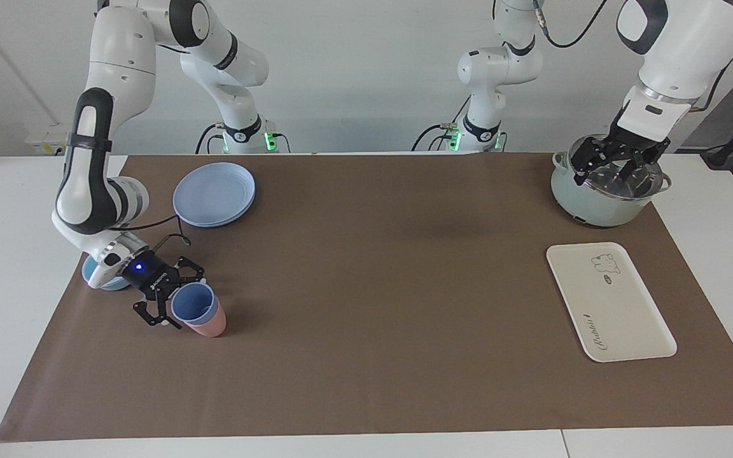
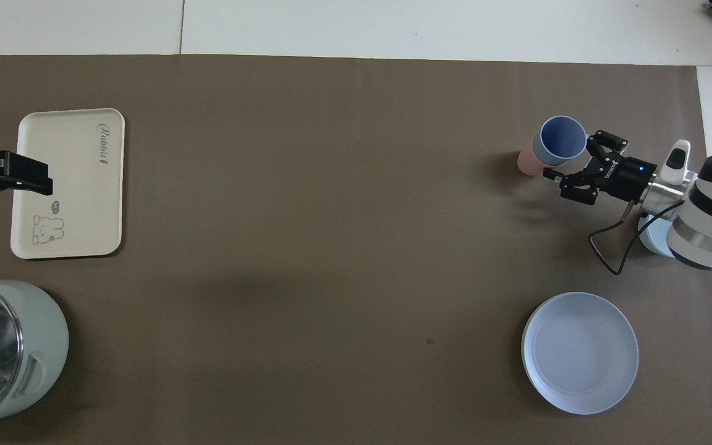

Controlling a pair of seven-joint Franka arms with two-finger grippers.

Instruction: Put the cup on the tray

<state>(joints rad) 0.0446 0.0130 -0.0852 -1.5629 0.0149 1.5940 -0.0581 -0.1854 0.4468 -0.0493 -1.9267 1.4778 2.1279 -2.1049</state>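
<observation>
Periwinkle-blue and matte, the small handleless plastic cup [image 1: 193, 303] sits upright, nested in the mouth of a salmon-pink tumbler [image 1: 209, 326] of similar size, at the right arm's end of the brown paper-covered table [image 1: 366, 286]. The right gripper [image 1: 174, 299] is low at the cup's side, its black fingers [image 1: 156, 316] spread wide apart with the blue rim between them; in the overhead view one finger passes along the rim on the side farther from the robots and the other along the nearer side, but whether either actually presses the cup I cannot tell, so no firm hold shows. Just beside that gripper's wrist, partly hidden under it, lies a low light-blue bowl [image 1: 98, 277], and nearer to the robots than the fingers rests a stack of round pale-blue plates [image 1: 214, 194]. Well apart from the cup, toward the left arm's end of the table, lies the flat cream-white rectangular tray [image 1: 608, 302] with rounded corners, a small cartoon bear drawing and cursive lettering, bare of any cup. The left gripper [image 1: 614, 166] hangs high above the tray, fingers spread open and holding nothing, that arm waiting.
</observation>
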